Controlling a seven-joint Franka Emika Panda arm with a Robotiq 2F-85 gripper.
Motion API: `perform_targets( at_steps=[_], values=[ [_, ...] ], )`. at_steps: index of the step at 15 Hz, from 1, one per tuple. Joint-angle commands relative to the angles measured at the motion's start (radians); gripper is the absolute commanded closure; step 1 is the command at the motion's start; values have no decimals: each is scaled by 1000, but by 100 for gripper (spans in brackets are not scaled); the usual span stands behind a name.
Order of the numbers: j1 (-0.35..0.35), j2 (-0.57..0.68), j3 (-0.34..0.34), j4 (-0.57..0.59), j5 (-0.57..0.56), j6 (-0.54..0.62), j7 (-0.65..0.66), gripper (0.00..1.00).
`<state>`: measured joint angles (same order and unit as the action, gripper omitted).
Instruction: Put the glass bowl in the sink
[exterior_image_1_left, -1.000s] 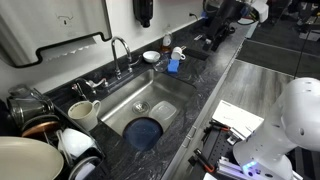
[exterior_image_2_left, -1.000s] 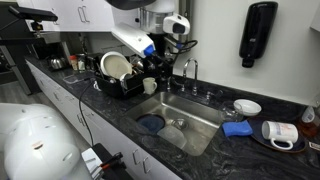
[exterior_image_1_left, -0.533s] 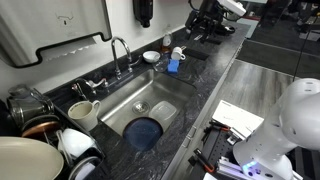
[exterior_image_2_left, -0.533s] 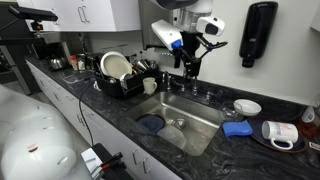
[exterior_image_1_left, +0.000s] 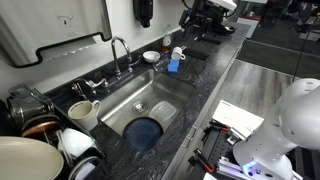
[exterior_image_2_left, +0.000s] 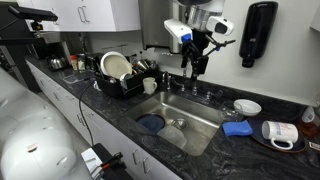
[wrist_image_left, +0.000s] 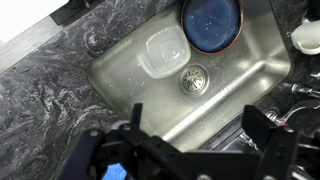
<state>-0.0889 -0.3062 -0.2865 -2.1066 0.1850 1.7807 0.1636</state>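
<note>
The gripper (exterior_image_2_left: 194, 68) hovers high over the sink (exterior_image_2_left: 200, 120), jaws apart and empty, probably raised to clear the faucet (exterior_image_1_left: 121, 48). The glass bowl (exterior_image_2_left: 246, 106) sits on the counter (exterior_image_2_left: 250, 152), right of frame.

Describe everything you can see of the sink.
The sink is a rectangular stainless-steel basin with rounded corners, sunk in the dark speckled counter. A round drain sits in its floor, and a curved chrome faucet stands at its rim. Inside lie a round dark-blue dish and a clear plastic container, both near the drain.
</note>
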Motion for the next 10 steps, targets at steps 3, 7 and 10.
perform_targets(
  at_steps=[3, 7, 10],
  values=[
    [-59, 210, 15, 87, 116, 20, 137, 0],
    [-77, 376, 27, 155, 187, 105, 309, 0],
    [-73, 480, 31, 216, 211, 182, 449, 0]
  ],
)
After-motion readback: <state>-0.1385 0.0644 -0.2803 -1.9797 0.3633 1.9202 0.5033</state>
